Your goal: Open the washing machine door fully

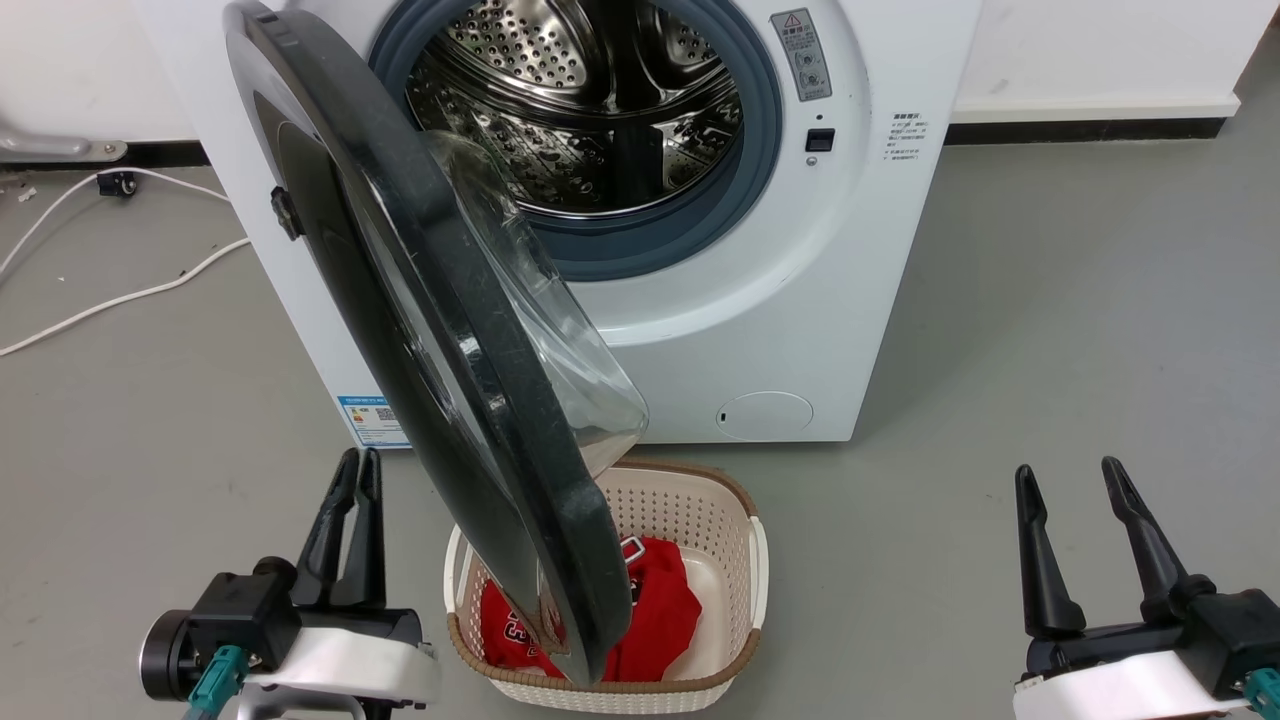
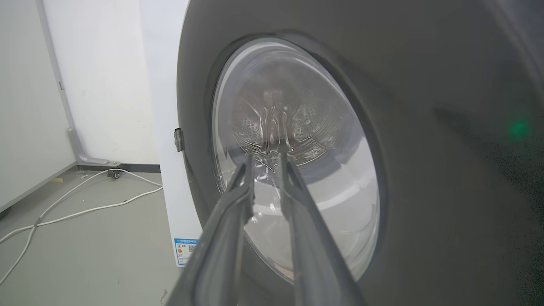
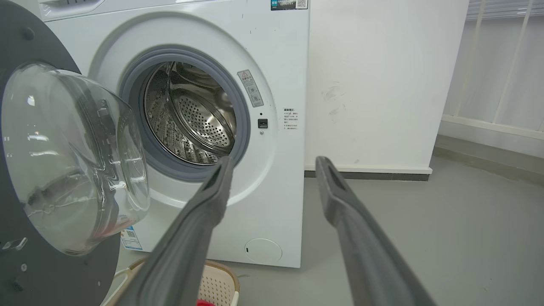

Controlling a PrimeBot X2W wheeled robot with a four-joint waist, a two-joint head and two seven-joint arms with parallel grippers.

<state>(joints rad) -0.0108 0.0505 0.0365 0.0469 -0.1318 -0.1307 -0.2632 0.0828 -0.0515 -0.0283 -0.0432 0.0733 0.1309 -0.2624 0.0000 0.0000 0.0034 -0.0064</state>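
Note:
The washing machine door (image 1: 440, 330) stands swung out from the white machine (image 1: 850, 300), roughly edge-on to me, hinged on the left, its clear glass bowl (image 1: 560, 330) bulging to the right. The steel drum (image 1: 580, 110) lies exposed. My left gripper (image 1: 358, 455) sits low, left of the door's outer face, fingers together and holding nothing. In the left wrist view, the left gripper (image 2: 265, 156) points at the door (image 2: 425, 85) close ahead. My right gripper (image 1: 1068, 468) is open at the lower right, well clear. In the right wrist view, the right gripper (image 3: 274, 160) faces the machine, with the door (image 3: 55, 263) at its left.
A cream laundry basket (image 1: 700, 500) with a red garment (image 1: 660, 610) stands on the floor under the door's lower edge. White cables (image 1: 100, 300) trail across the grey floor at the left. Bare floor lies to the machine's right, up to a white wall (image 3: 382, 85).

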